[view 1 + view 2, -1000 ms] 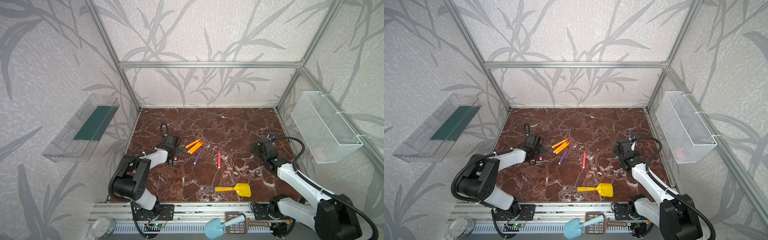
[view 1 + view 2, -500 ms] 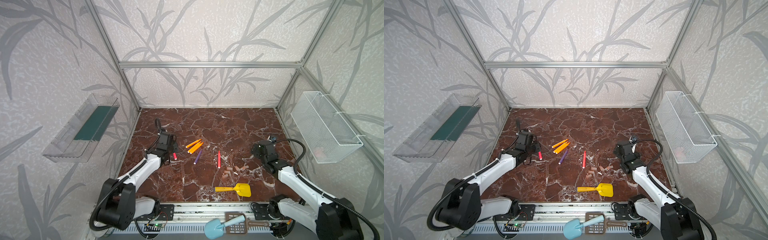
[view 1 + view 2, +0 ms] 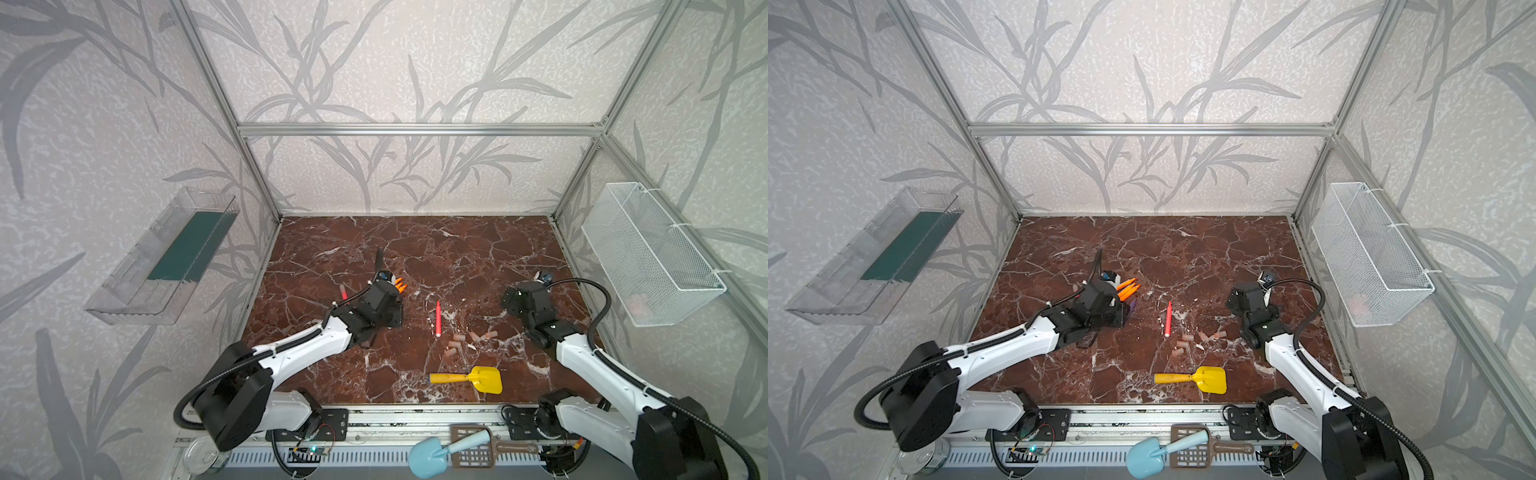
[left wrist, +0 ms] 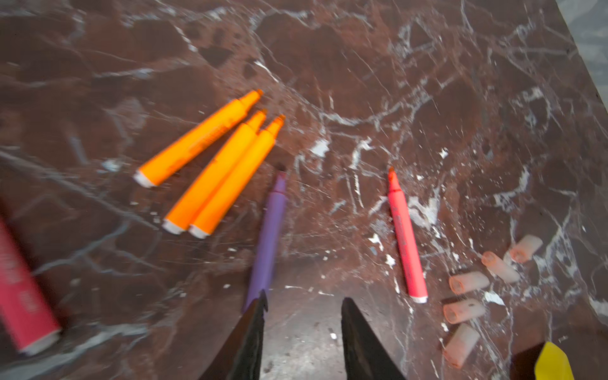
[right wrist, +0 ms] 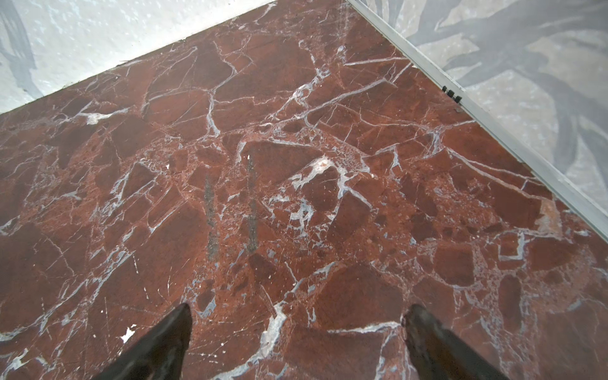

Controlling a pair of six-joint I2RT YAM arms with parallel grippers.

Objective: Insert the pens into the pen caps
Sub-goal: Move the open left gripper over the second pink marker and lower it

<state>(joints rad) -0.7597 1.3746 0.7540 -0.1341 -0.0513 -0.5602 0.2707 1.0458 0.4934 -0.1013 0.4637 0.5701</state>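
Note:
Three orange pens (image 4: 210,161) lie side by side, with a purple pen (image 4: 268,237) and a pink-red pen (image 4: 406,237) beside them. Another pink-red pen (image 4: 19,296) lies apart, further left (image 3: 344,292). Several pale pen caps (image 4: 468,283) are scattered near the pink-red pen (image 3: 437,318), seen as a cluster (image 3: 457,345) in both top views. My left gripper (image 4: 303,299) is open and empty, one fingertip at the purple pen's rear end; its body (image 3: 380,305) covers most of the orange pens (image 3: 1127,288). My right gripper (image 5: 299,311) stands wide open over bare marble (image 3: 519,299).
A yellow toy shovel (image 3: 469,379) lies near the front edge, close to the caps. A wire basket (image 3: 648,257) hangs on the right wall and a clear tray (image 3: 166,257) on the left wall. A blue shovel and a brown scoop (image 3: 457,453) rest on the front rail.
My left gripper has let go of a pink-red pen at the left of the table and swung right, over the group of pens. The right arm has barely moved.

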